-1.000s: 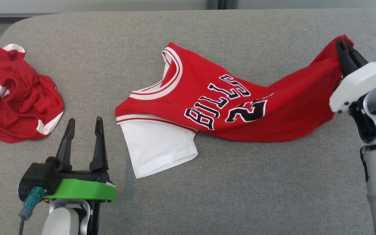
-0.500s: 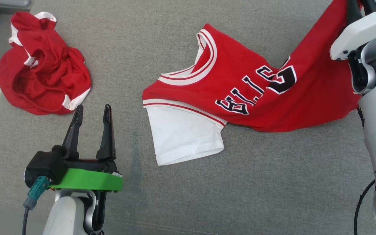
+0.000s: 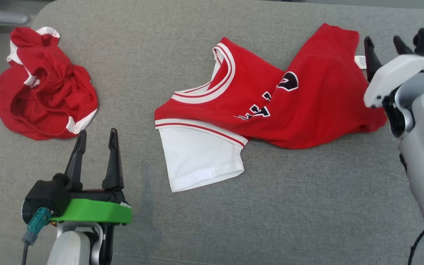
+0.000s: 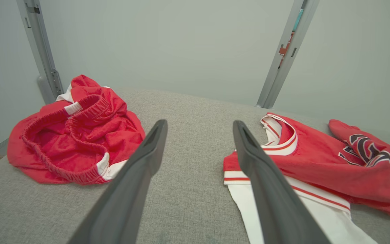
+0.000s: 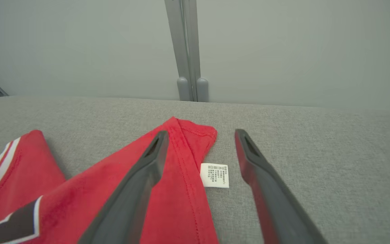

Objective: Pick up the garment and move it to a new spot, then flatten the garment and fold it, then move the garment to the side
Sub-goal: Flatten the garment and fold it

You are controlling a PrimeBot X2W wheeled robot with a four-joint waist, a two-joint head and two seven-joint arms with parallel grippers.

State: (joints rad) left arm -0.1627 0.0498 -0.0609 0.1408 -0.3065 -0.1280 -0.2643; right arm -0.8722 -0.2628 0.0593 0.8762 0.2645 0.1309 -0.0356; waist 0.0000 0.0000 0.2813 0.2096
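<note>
Opened the right gripper, jaws now wide apart and empty, poised over the hem corner of the red basketball jersey with black-and-white lettering and a white sleeve. Dropped that hem, pinched and lifted a second ago, onto the grey upholstered cushion, on its right half toward the far edge, doubled over the lettering. Left the small white care label lying just beside the hem. Reads as relocation done, flattening next. Kept the left gripper open and idle at the front left, fingertips close to crumpled red shorts near the far left corner.

Jersey right of shorts, on cushion
</note>
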